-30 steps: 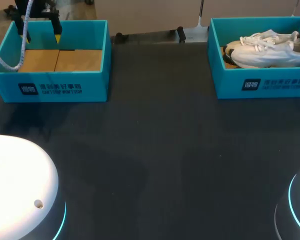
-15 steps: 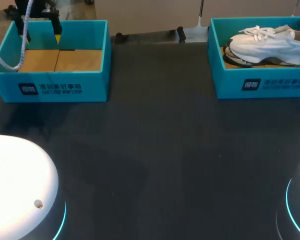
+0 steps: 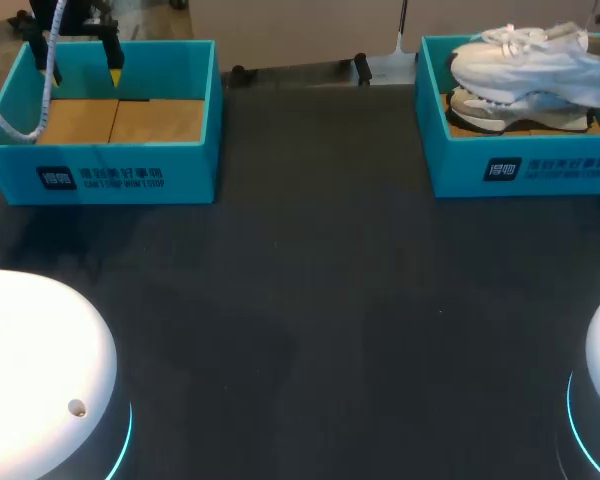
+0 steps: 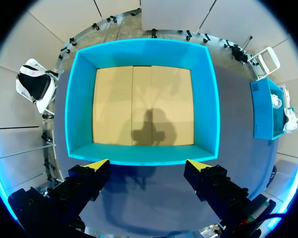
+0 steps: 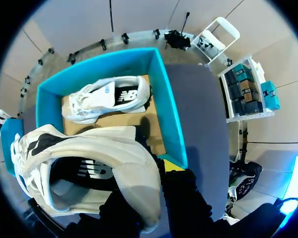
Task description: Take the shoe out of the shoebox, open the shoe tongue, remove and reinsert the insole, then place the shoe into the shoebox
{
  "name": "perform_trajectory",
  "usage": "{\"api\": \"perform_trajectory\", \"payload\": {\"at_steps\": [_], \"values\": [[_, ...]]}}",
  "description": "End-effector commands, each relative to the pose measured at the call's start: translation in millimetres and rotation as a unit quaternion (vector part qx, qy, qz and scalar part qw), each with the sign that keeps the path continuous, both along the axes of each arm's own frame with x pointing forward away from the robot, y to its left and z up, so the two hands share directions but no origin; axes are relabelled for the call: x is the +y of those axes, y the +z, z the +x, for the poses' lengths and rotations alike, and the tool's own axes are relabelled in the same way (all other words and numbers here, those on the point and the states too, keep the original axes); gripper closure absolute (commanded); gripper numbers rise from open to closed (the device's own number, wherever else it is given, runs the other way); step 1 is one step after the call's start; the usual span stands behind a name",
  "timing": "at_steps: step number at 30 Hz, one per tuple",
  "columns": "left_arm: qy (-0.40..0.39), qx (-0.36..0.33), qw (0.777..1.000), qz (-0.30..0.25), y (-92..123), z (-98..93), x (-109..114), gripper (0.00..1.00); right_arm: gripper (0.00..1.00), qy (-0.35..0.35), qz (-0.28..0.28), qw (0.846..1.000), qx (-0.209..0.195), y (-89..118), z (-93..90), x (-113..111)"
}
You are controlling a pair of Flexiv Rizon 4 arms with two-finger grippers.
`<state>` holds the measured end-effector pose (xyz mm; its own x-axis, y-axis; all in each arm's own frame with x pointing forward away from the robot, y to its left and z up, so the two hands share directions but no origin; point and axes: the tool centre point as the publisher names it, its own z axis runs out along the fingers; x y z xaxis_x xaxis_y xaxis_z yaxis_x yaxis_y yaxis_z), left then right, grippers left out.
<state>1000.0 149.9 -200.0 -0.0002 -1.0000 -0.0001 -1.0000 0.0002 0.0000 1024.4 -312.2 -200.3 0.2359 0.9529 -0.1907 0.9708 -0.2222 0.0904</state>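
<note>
**White sneaker held above the right shoebox**

The white sneaker (image 3: 540, 65) hangs in the air over the right shoebox (image 3: 520, 170), its sole above the box's rim and its toe pointing toward the middle of the counter (image 3: 310, 300). In the right wrist view its opening faces the camera, showing the dark lining inside. The right gripper (image 5: 151, 181) pinches the heel collar. One finger, its yellow tip showing, lies against the outside of the heel, and the other is mostly hidden by the shoe. The right arm comes in from the far right and points down over the box, so the head view shows almost nothing of it.

Under the held shoe a second sneaker (image 5: 109, 96) stands upright on the box's cardboard floor (image 5: 154, 129), near the far wall.

At the counter's other far corner stands the left shoebox (image 3: 110, 175), the same teal colour, with nothing on its brown cardboard bottom (image 4: 144, 106). The left gripper (image 4: 148, 166) hangs over one wall of this box, fingers pointing straight down and spread wide, touching nothing. Its shadow falls on the cardboard below. A white cable (image 3: 15, 125) loops down from the left arm across the box's left corner.
</note>
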Motion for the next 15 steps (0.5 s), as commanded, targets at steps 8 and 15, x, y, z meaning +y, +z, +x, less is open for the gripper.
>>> {"api": "perform_trajectory", "payload": {"at_steps": [8, 15], "values": [[0.000, 0.000, 1.000, 0.000, 0, 0.0, 0, 0.00, 1.00, -0.002, -0.021, 0.999, -0.029, 77, -52.6, 34], [0.000, 0.000, 1.000, 0.000, 0, 0.0, 0, 0.00, 1.00, -0.010, -0.024, 0.999, -0.047, 98, -93.4, 57]]}}
